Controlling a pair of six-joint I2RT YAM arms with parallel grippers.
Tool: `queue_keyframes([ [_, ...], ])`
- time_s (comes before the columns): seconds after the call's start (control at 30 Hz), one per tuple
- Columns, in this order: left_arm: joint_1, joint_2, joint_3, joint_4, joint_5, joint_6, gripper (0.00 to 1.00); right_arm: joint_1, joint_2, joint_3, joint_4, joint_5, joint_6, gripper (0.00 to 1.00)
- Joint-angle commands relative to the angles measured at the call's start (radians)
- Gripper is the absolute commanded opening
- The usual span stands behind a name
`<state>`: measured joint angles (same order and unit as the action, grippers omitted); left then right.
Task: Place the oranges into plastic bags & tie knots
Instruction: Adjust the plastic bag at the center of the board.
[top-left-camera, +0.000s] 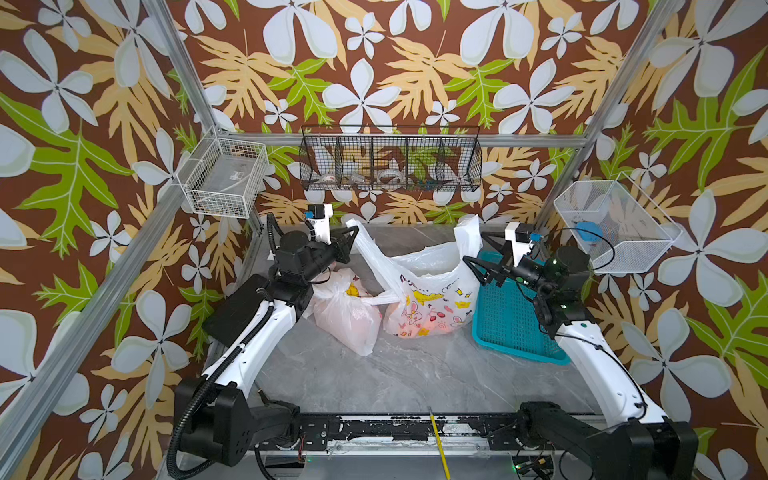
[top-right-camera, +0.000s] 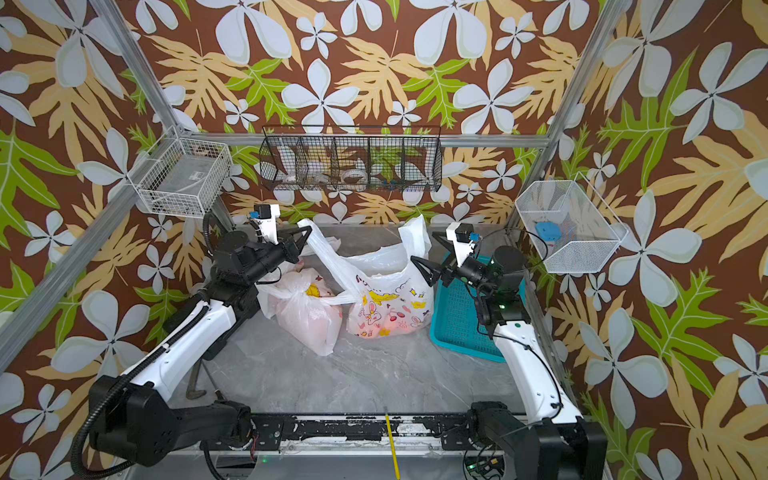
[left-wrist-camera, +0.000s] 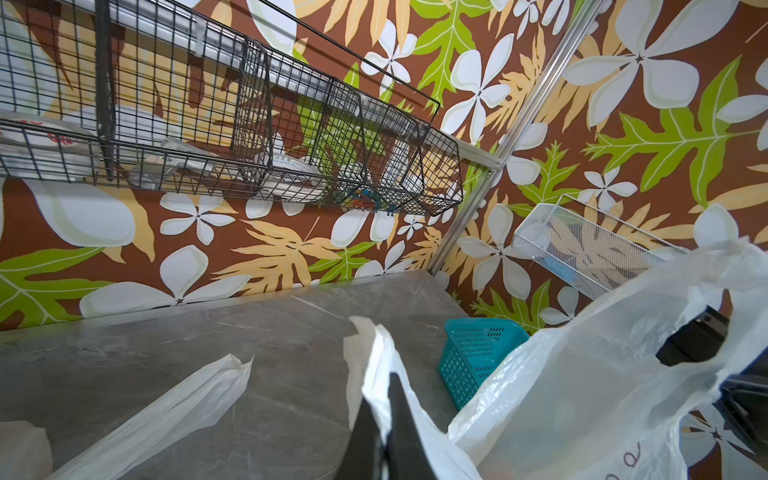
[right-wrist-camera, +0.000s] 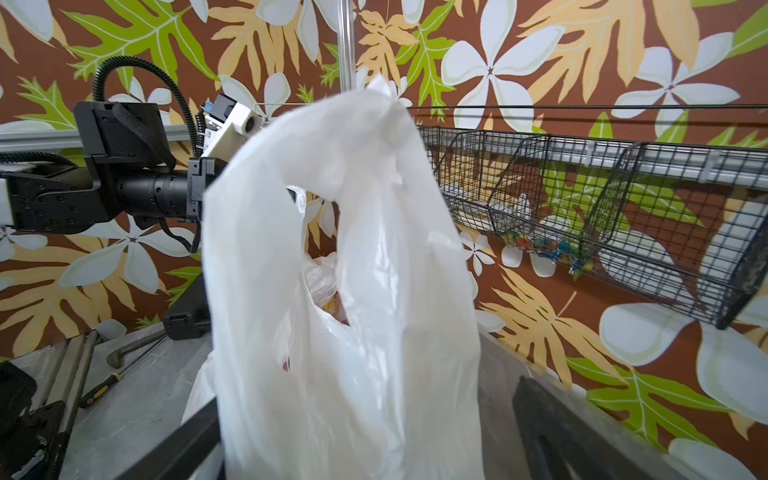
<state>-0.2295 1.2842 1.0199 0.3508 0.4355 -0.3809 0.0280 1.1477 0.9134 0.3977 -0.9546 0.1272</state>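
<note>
- We hold one handle (top-left-camera: 370, 259) of the middle bag (top-left-camera: 432, 299) clenched in the left gripper (top-left-camera: 350, 237), taut toward far left.
- The right gripper (top-left-camera: 475, 248) is released, just beside the free handle (top-left-camera: 467, 230); the limp plastic could flop before we catch it.
- Oranges (top-left-camera: 405, 330) glow through the bag's base; our taut pull may tip it.

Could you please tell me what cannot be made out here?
Oranges inside the open white cartoon-printed plastic bag: number hidden by its film, both top views.
Left gripper: fingertips wrapped in the bag's handle, left wrist view.
Teal perforated basket: floor partly covered by right arm, both top views.
</note>
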Motion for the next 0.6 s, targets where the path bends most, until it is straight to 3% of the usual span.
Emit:
queue_keyframes([
  [0.0,0.003,0.001,0.01,0.062,0.077,0.031,0.0,0.01,0.057,0.044,0.083,-0.087,0.014,0.99],
  [0.17,0.003,0.0,0.01,0.115,0.172,0.049,0.0,0.05,0.131,0.1,0.055,-0.114,-0.031,0.98],
  [0.3,0.003,0.007,0.014,0.147,0.216,0.051,0.0,0.082,0.167,0.129,-0.01,-0.134,-0.08,0.82],
  [0.4,0.004,0.009,0.015,0.166,0.223,0.048,0.0,0.092,0.174,0.119,-0.024,-0.132,-0.08,0.61],
  [0.5,0.003,0.0,0.01,0.17,0.22,0.05,0.11,0.095,0.16,0.108,-0.032,-0.107,-0.081,0.24],
  [0.57,0.003,-0.022,-0.003,0.16,0.193,0.062,0.28,0.095,0.143,0.107,-0.056,-0.083,-0.096,0.02],
])
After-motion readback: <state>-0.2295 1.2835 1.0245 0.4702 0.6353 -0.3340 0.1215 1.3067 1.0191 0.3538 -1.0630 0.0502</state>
